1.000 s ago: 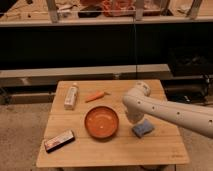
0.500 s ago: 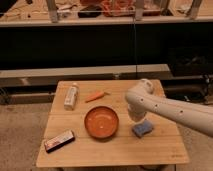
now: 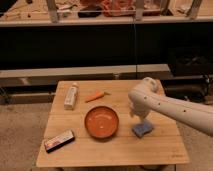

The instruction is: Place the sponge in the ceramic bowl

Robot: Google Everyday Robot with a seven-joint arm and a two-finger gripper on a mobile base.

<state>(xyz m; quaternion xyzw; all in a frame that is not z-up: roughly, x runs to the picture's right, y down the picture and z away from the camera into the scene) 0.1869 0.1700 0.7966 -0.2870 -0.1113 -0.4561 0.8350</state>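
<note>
The sponge, a small light-blue block, lies on the wooden table just right of the ceramic bowl. That bowl is a wide orange-red dish near the table's middle, and nothing is in it. My white arm reaches in from the right and bends downward. Its gripper hangs directly over the sponge's left end, very close to it. It does not touch the sponge.
A carrot and a pale bottle lie behind the bowl, the bottle farther left. A dark flat box sits near the front left corner. A dark shelf unit stands behind the table.
My arm's bend has shifted slightly right and up over the sponge. The sponge and the bowl have stayed where they were.
</note>
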